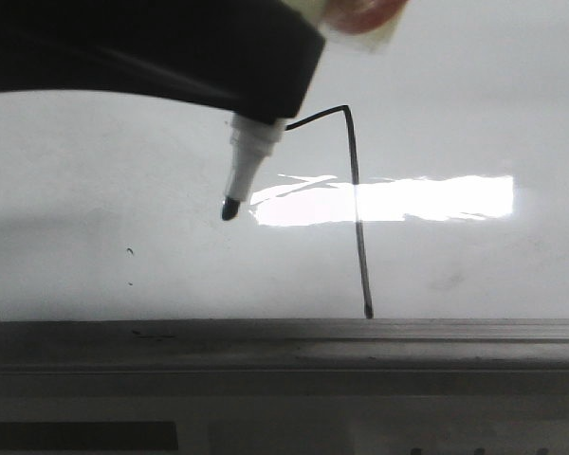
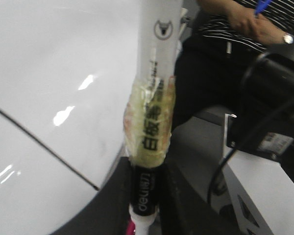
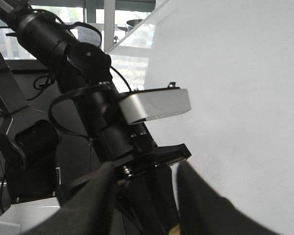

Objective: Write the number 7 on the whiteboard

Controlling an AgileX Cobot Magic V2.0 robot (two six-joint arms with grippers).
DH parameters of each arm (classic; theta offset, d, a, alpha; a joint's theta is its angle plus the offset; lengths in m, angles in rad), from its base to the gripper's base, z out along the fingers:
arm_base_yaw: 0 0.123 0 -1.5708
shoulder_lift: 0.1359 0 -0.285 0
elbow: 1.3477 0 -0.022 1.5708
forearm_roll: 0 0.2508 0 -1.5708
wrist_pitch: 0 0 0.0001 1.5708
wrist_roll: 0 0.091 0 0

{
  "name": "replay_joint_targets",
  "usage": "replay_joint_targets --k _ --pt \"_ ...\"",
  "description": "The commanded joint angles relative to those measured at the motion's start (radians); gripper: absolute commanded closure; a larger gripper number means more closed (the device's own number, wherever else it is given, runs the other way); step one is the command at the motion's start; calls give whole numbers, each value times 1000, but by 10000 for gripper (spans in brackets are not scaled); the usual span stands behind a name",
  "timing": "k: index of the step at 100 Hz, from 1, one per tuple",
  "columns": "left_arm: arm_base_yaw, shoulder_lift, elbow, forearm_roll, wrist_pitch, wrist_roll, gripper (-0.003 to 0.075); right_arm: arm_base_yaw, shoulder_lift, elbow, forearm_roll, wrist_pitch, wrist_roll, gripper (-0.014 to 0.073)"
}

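The number 7 (image 1: 358,218) is a thin black line on the whiteboard (image 1: 474,95), with a short top stroke and a long stem that ends just above the grey bottom frame (image 1: 284,343). My left gripper (image 1: 266,95) is shut on a black-tipped marker (image 1: 247,166), whose tip hangs left of the stem, below the top stroke's left end. I cannot tell whether the tip touches the board. In the left wrist view the gripper (image 2: 147,208) clamps the taped marker (image 2: 149,122) beside part of the drawn line (image 2: 44,147). My right gripper (image 3: 147,169) is open and empty beside the whiteboard (image 3: 245,98).
A seated person in a striped shirt (image 2: 245,29) is close behind the left arm. A black device with cables (image 2: 269,98) stands on a white surface there. The left arm with its silver wrist camera (image 3: 152,105) fills the space ahead of my right gripper.
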Motion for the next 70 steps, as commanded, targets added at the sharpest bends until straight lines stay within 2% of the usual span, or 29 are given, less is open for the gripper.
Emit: replay_joint_targets --k 1,8,19,25,37,52,61,70 --pt "-5 -15 -28 -42 -109 -125 741 -2 -24 -34 7 -61 2 575" --pt "-5 -15 -28 -40 -183 -221 741 -2 -37 -34 -5 -61 2 667" --pt "-5 -15 -28 -3 -311 -406 741 -2 -49 -34 -10 -61 2 648" --pt "-12 -15 -28 31 -353 -455 741 -2 -49 -34 -10 -61 2 646" --pt "-56 -15 -28 39 -407 -462 741 -2 -49 -34 -10 -61 2 646" --pt "-186 -15 -26 58 -504 -464 741 -2 -49 -34 -10 -58 2 646" --pt "-284 -15 2 28 -686 -462 741 -2 -49 -34 -10 -53 2 646" --pt "-337 -15 34 -173 -888 -393 741 -2 -49 -34 -10 -47 2 646"
